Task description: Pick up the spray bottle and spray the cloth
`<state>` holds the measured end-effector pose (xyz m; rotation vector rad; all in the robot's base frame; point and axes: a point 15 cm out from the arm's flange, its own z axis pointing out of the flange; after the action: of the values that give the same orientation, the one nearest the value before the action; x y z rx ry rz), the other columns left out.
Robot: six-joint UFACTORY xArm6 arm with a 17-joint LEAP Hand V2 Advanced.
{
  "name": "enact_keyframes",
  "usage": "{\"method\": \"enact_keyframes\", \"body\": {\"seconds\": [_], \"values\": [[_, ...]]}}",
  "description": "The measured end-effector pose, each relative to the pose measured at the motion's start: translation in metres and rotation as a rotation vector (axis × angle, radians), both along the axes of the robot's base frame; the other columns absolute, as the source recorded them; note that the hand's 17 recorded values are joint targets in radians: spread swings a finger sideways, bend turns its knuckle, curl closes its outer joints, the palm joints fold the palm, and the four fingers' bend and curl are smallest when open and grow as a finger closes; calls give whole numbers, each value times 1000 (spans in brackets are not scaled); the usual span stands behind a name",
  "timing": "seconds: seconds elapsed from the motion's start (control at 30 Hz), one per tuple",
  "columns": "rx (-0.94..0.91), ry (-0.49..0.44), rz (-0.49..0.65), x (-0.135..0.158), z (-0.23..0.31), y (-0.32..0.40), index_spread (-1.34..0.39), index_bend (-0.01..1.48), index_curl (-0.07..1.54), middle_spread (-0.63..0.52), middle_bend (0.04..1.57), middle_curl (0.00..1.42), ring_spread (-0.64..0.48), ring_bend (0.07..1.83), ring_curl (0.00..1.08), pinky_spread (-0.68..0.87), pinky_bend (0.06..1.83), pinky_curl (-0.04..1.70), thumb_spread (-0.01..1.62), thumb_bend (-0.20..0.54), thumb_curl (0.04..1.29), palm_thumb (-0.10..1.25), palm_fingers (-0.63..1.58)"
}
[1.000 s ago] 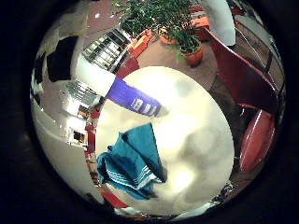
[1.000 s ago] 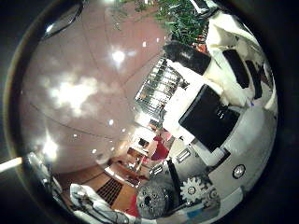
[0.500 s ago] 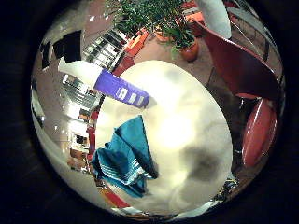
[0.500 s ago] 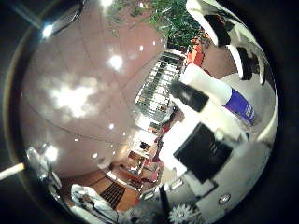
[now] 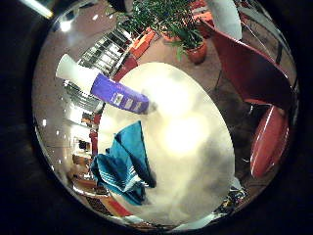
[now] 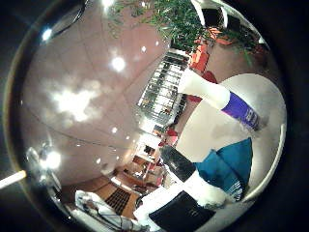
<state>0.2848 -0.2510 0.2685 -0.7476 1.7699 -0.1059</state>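
Observation:
The spray bottle [image 5: 103, 86], white with a purple label, has its labelled end on the round white table [image 5: 196, 137] near the rim, and its white top points out past the edge. The teal cloth [image 5: 122, 164] lies crumpled on the table a short way from the bottle. The thumb side palm view shows the bottle [image 6: 217, 97] and the cloth [image 6: 232, 164] too. My hand [image 6: 188, 201] is above the table, away from both.
Red chairs [image 5: 256, 73] stand round the table's far side. Potted plants [image 5: 174, 27] in orange pots stand on the floor beyond the table. Shelving [image 6: 159, 92] stands behind the bottle. A ceiling with lights [image 6: 72, 97] fills most of the thumb side palm view.
The hand's fingers have drawn back from the middle of the thumb side palm view, uncovering the bottle and the cloth. Both views have shifted a little, so the camera has moved. Bottle and cloth lie as before.

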Motion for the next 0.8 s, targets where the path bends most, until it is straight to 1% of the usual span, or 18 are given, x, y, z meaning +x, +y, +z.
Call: {"method": "enact_keyframes", "body": {"seconds": [0.13, 0.37, 0.6, 0.8], "values": [[15, 11, 27, 10, -2, -4, -168, 134, 351, 207, 254, 367, 237, 493, 300, 414, 452, 533, 1060, -26, 335, 602, -37], [36, 24, 67, 28, -4, -10, -151, 124, 252, 230, 198, 337, 261, 403, 261, 402, 417, 429, 1034, -29, 312, 553, -47], [41, 64, 62, 45, -19, -19, -104, 132, 219, 244, 191, 321, 264, 383, 255, 391, 419, 382, 1019, -26, 304, 540, -35], [32, 85, 74, 64, -28, -22, -62, 147, 226, 253, 195, 316, 263, 379, 255, 388, 414, 356, 1017, -26, 304, 537, -14]]}}
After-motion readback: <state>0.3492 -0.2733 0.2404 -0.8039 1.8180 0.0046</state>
